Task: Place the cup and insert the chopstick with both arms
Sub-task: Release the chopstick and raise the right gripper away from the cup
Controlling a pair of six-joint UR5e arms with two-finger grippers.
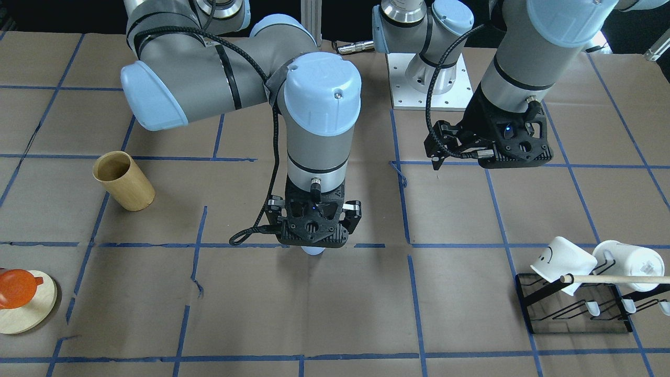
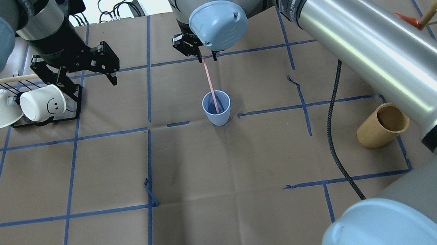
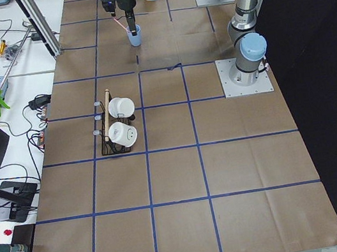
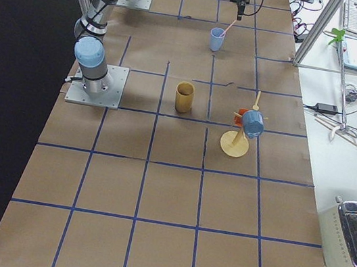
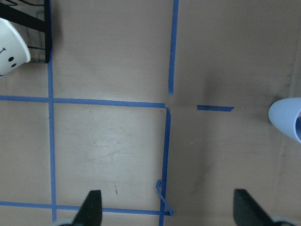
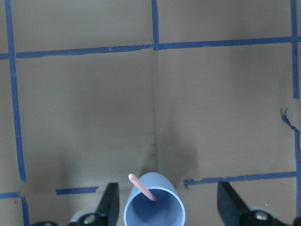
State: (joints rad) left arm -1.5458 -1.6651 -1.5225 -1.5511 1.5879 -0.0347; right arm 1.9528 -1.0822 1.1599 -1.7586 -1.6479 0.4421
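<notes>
The light blue cup [image 2: 217, 112] stands upright on the brown paper near the table's middle. The pink chopstick [image 2: 210, 80] stands inside it, leaning toward the far side. My right gripper [image 2: 207, 58] hovers right above the cup, open; in the right wrist view the cup [image 6: 154, 207] and the chopstick [image 6: 142, 187] sit between its spread fingers, untouched. In the front view the right gripper [image 1: 314, 235] hides most of the cup. My left gripper [image 2: 88, 78] is open and empty, raised beside the mug rack; the cup's edge [image 5: 287, 117] shows in its wrist view.
A black rack [image 2: 74, 99] with two white mugs [image 2: 42, 104] and a wooden rod [image 2: 3, 80] stands at the left. A tan bamboo cylinder [image 2: 381, 125] stands at the right. A round wooden stand [image 1: 31, 309] with an orange item sits beyond it.
</notes>
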